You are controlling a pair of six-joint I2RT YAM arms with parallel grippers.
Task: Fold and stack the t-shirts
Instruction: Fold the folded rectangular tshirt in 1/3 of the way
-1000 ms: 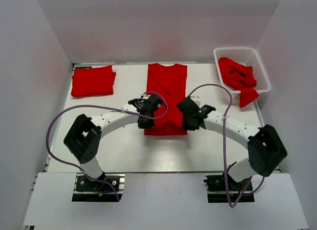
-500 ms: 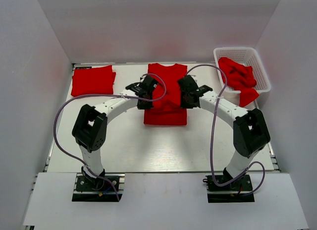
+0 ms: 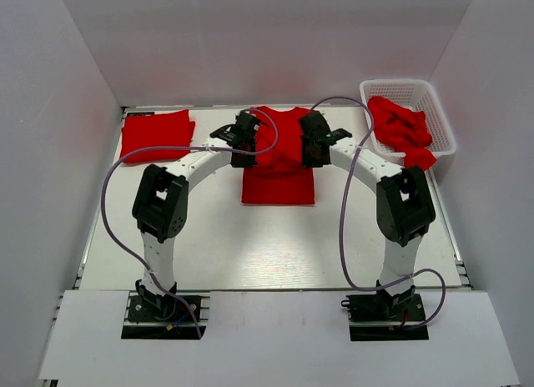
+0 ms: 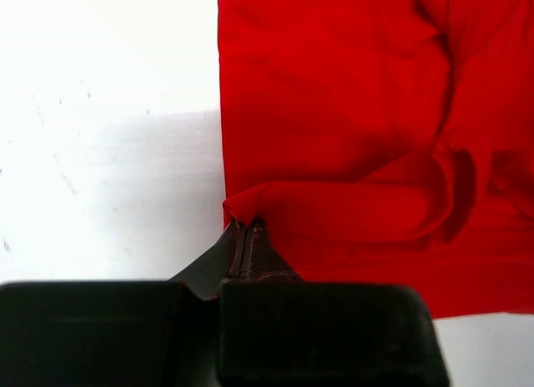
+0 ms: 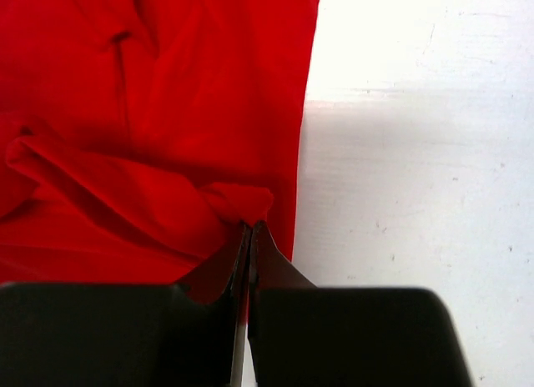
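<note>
**Red t-shirt (image 3: pixel 279 183) pinched at both edges**

It lies mid-desk (image 3: pixel 217 237), long axis running near to far, collar at the far end. Left hand (image 4: pixel 248 229) and right hand (image 5: pixel 250 229) each clench a raised fold at its side edges.

From above, my left hand (image 3: pixel 244 142) and right hand (image 3: pixel 313 145) cover the side edges of the shirt (image 3: pixel 279 180), so the cloth they pinch is out of sight there. In both wrist views the shirt runs off the frame. The heap (image 3: pixel 400 124) in the basket (image 3: pixel 399 85) is too tangled to count.
</note>
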